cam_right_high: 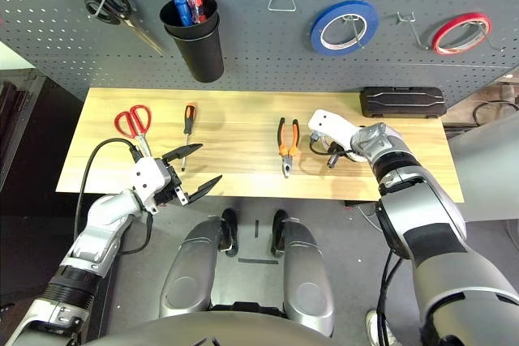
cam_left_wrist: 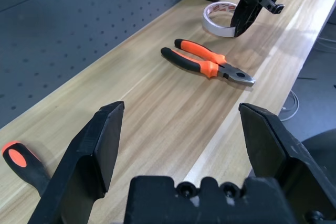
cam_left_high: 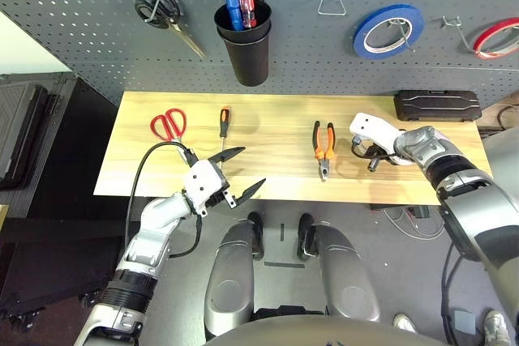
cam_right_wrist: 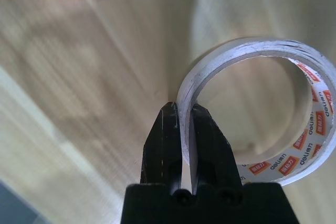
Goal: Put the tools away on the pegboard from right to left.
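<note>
The white tape roll (cam_right_wrist: 252,51) lies on the right part of the wooden table (cam_left_high: 268,176), and my right gripper (cam_right_wrist: 182,109) is shut on its wall, one finger inside the ring and one outside. To its left lie the orange-and-black pliers (cam_left_high: 324,145), then the thin screwdriver (cam_left_high: 224,123) and the red-handled scissors (cam_left_high: 169,123). My left gripper (cam_left_high: 253,166) hovers open and holding nothing at the table's front edge, below the screwdriver. Behind the table rises the dark grey pegboard (cam_left_high: 81,22) with an unused hook (cam_left_high: 331,2).
On the pegboard hang black scissors (cam_left_high: 162,14), a black cup (cam_left_high: 245,42) holding screwdrivers, a blue tape roll (cam_left_high: 388,28) and a red tape roll (cam_left_high: 496,36). A black case (cam_left_high: 438,105) lies at the table's back right corner.
</note>
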### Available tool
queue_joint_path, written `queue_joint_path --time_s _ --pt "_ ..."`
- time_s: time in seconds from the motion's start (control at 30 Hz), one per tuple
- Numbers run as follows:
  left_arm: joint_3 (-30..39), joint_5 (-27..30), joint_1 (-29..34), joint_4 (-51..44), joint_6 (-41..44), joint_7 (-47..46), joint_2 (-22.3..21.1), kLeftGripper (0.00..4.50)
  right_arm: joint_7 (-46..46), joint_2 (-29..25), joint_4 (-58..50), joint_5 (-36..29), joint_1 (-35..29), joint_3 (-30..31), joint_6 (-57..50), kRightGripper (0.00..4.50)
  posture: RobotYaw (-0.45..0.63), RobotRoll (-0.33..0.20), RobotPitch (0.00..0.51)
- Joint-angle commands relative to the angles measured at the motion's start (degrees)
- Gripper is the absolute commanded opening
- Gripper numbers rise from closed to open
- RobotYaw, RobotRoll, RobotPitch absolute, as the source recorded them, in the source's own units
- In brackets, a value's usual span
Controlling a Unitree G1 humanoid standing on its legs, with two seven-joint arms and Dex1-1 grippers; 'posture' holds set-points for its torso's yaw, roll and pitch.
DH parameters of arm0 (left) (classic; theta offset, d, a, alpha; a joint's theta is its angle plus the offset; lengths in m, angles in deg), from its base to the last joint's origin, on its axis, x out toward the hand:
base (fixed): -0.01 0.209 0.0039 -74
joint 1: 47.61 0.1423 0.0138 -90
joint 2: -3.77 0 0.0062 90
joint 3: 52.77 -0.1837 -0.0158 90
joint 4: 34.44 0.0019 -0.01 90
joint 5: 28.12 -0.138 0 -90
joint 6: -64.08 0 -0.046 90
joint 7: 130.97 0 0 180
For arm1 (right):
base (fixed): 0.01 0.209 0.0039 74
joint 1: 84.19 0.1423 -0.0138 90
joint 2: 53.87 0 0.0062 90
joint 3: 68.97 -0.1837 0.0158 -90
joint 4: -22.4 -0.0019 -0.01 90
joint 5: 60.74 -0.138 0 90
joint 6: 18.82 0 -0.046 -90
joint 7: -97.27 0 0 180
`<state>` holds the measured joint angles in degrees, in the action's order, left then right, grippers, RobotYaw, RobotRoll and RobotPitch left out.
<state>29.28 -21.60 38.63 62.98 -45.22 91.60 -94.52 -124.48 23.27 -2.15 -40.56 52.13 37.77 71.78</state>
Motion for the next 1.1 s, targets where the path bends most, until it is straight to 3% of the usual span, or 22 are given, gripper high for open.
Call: queue_joint_path --time_s 0.03,0.2,0.33,0.53,0.77,1.1 --pt "-0.58 -0.66 0.61 0.79 -0.98 -0.13 0.46 4.5 3.85 -3.58 -9.29 -3.06 -8.76 -3.84 4.22 0.03 0.14 0.0 0.292" --pt "-0.08 -0.31 -0.35 1.44 -1.57 -0.57 0.99 4.5 11.3 -6.31 -27.46 -6.03 -22.53 -10.36 4.44 0.03 0.12 0.0 0.268" --pt "0.41 0.09 -0.67 1.46 -1.91 -0.46 0.88 4.5 21.05 -6.02 -40.31 -6.53 -34.47 -15.82 10.86 0.03 0.11 0.0 0.253" --pt "1.18 0.43 -0.91 1.4 -2.35 -0.23 0.47 4.5 31.94 -3.98 -46.07 -5.69 -41.92 -19.79 18.02 0.03 0.11 0.0 0.238" --pt "1.73 0.34 -1.75 2.62 -2.81 0.0 0.65 4.5 38.71 -5.64 -45.53 -4.28 -39.21 -21.89 25.75 0.03 0.09 0.0 0.219" --pt "2.02 0.35 -3.6 5.27 -4.27 -0.01 1.22 4.5 42.46 -11.31 -34.43 -1.28 -30.48 -21.27 36.47 0.03 0.09 0.0 0.2"
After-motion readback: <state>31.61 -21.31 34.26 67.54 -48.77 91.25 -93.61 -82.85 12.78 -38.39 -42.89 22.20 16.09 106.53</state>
